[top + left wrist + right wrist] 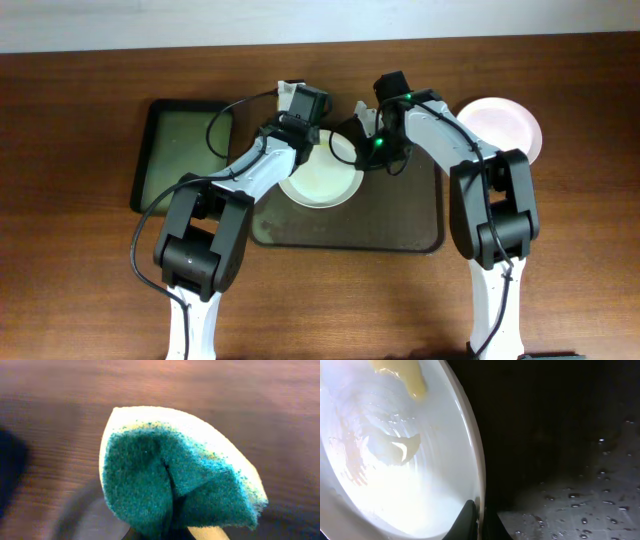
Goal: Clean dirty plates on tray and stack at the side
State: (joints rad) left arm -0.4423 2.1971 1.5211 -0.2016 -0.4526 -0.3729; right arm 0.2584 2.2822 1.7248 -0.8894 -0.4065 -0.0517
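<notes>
1 plate point(400, 475), rim inside the right claw point(479, 521); sponge point(180, 475) in the left claw point(292, 92)

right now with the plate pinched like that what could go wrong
1. The right end effector grips the plate only by its thin rim, and the tray beneath looks wet, so the plate may slip or tip under scrubbing pressure.
2. A yellow smear sits near the plate's edge; the folded sponge could miss it, leaving the plate dirty.
</notes>
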